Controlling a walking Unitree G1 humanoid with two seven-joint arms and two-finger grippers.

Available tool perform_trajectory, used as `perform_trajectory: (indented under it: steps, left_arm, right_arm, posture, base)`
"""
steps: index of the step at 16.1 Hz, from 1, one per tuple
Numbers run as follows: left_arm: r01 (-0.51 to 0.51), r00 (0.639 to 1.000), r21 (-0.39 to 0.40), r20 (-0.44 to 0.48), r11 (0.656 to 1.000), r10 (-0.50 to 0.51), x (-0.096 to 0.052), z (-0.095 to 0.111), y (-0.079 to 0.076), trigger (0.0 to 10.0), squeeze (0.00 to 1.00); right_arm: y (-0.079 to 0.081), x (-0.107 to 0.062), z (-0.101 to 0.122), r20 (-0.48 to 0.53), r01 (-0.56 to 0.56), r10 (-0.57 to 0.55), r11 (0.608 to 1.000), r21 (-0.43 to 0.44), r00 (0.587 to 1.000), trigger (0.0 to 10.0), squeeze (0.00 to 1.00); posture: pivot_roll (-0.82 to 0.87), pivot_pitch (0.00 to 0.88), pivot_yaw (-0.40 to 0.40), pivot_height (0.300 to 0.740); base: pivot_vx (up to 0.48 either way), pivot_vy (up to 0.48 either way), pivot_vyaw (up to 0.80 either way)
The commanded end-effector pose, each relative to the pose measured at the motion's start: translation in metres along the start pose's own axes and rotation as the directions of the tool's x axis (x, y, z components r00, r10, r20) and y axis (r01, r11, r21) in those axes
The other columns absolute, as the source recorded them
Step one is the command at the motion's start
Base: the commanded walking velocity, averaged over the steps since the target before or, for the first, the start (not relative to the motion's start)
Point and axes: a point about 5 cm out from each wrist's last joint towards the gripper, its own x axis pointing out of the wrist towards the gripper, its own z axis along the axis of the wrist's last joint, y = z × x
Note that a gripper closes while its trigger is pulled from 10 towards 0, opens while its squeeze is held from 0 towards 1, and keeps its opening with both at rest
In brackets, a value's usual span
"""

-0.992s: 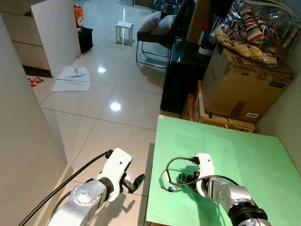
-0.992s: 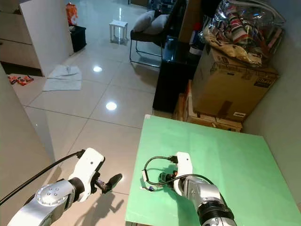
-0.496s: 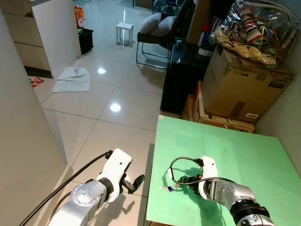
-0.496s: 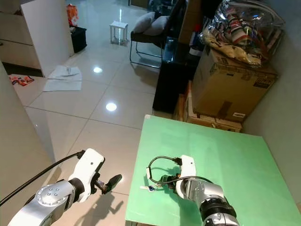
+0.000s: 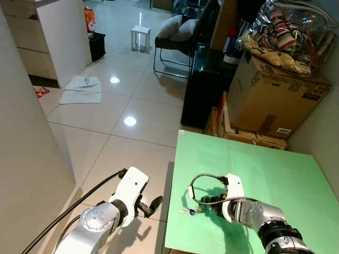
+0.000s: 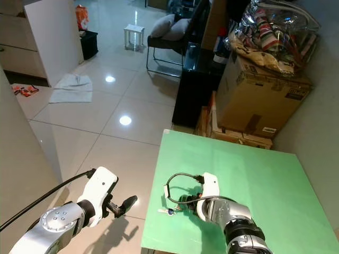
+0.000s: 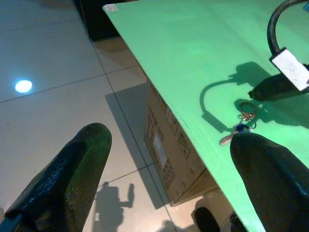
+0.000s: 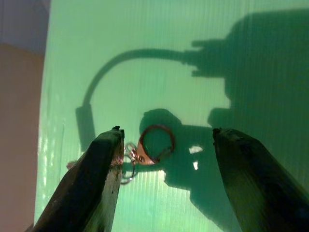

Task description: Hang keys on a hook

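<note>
In the left eye view, a flat bright green bench [image 5: 265, 174] stands over a glossy cream tiled floor [image 5: 122, 106], with a large brown cardboard box [image 5: 275, 100] beyond its far edge. The silver right arm reaches across the bench, and its right gripper [image 5: 207, 201] sits low near the front left corner, just beside a small bunch of keys on a copper-coloured ring with a blue tag [image 5: 192, 211] lying flat on the green surface. The left gripper [image 5: 153, 204] hangs off the bench's left side, above the floor. In the left wrist view, the left jaws are spread wide with nothing between them, and the keys [image 7: 240, 126] lie near the bench edge, above a brown carton [image 7: 169, 145] beneath it. In the right wrist view, the right jaws are spread apart over the bench, holding nothing; the copper ring of the keys [image 8: 152, 145] lies between the two black fingers [image 8: 96, 179], close to one of them.
</note>
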Motion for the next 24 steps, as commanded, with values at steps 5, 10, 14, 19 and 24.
perform_trajectory:
  steps: [5, 10, 14, 19, 24]
  left_arm:
    - [0.020, 1.000, 0.011, 0.001, 1.000, -0.020, 0.002, 0.001, -0.004, 10.0, 0.00]
    - [0.019, 1.000, 0.007, -0.001, 1.000, -0.019, 0.001, 0.000, -0.005, 10.0, 0.00]
    - [0.021, 1.000, 0.007, -0.001, 1.000, -0.021, 0.000, -0.001, -0.005, 10.0, 0.00]
    - [0.020, 1.000, 0.007, -0.004, 1.000, -0.020, -0.002, -0.001, -0.005, 10.0, 0.00]
    - [0.019, 1.000, 0.005, -0.007, 1.000, -0.019, -0.002, -0.002, -0.006, 10.0, 0.00]
  right_arm:
    - [0.003, 0.002, 0.003, 0.001, -0.001, 0.001, 1.000, -0.004, 1.000, 10.0, 0.00]
    - [0.002, 0.006, -0.004, -0.022, 0.010, -0.010, 1.000, -0.023, 1.000, 10.0, 0.00]
    - [0.004, 0.007, -0.005, -0.023, 0.015, -0.015, 0.999, -0.034, 1.000, 10.0, 0.00]
    - [0.007, 0.009, -0.002, -0.011, 0.019, -0.020, 0.999, -0.047, 1.000, 10.0, 0.00]
    - [0.006, 0.010, -0.004, -0.016, 0.015, -0.016, 0.999, -0.051, 1.000, 0.0, 0.00]
  posture:
    - [0.05, 0.026, -0.125, 0.740]
    - [0.05, 0.035, -0.128, 0.740]
    - [0.05, 0.040, -0.128, 0.740]
    - [0.06, 0.048, -0.126, 0.740]
    - [0.06, 0.053, -0.127, 0.740]
  base:
    - [0.000, 0.000, 0.00]
    - [0.000, 0.000, 0.00]
    - [0.000, 0.000, 0.00]
    - [0.000, 0.000, 0.00]
    - [0.000, 0.000, 0.00]
